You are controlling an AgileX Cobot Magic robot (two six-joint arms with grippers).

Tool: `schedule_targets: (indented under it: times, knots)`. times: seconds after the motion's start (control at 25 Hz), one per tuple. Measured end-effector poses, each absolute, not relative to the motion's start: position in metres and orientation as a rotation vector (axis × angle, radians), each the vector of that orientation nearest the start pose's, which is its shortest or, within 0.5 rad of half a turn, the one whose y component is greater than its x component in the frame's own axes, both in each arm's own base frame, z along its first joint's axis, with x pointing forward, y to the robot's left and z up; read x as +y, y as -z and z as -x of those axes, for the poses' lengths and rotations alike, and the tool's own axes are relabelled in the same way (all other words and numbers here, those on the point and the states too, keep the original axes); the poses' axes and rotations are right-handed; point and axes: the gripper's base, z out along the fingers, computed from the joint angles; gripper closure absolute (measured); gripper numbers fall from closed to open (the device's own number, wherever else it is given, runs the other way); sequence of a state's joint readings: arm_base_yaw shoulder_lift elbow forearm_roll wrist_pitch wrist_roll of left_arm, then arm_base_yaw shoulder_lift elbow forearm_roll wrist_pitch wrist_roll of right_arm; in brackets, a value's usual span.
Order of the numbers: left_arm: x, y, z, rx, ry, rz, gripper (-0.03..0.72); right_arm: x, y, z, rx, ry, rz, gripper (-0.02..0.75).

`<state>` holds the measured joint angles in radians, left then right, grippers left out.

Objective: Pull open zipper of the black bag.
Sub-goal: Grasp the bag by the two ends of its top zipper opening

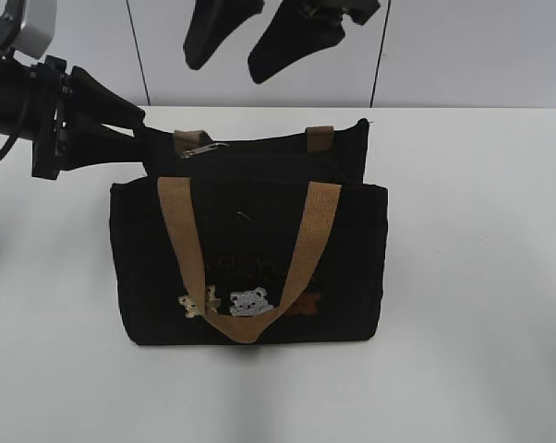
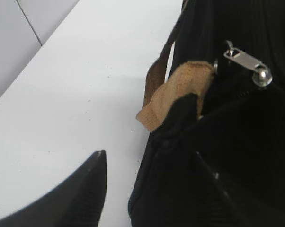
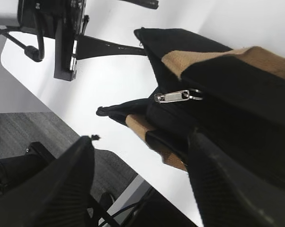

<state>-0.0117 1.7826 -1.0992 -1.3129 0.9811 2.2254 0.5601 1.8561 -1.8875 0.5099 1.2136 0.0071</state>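
The black bag (image 1: 250, 240) stands upright mid-table, with tan handles (image 1: 181, 231) and bear patches on its front. Its zipper runs along the top, and the silvery pull tab (image 1: 201, 148) lies near the bag's left end. The tab also shows in the wrist views (image 2: 246, 64) (image 3: 172, 96). My left gripper (image 1: 147, 131) comes in from the left and is open. Its jaws straddle the bag's upper-left corner (image 2: 149, 156), the outer finger clear of the fabric. My right gripper (image 1: 224, 72) hangs open above the bag (image 3: 142, 137), with nothing between its fingers.
The white table (image 1: 481, 277) spreads around the bag, with a pale wall behind. A tan strap loop (image 2: 180, 90) sits just beside the pull tab. The right wrist view shows the left arm (image 3: 62, 38) and the table edge with dark floor (image 3: 48, 127) below.
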Motion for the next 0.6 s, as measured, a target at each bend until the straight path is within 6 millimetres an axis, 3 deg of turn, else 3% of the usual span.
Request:
schedule_targets:
  times: [0.32, 0.6]
  knots:
    - [-0.086, -0.224, -0.344, 1.583, 0.584, -1.426, 0.316, 0.269, -0.332, -0.329, 2.739, -0.955, 0.592, 0.268]
    - [-0.103, -0.220, -0.343, 1.583, 0.541, -1.474, 0.335, 0.272, -0.323, -0.332, 2.764, -0.968, 0.581, 0.268]
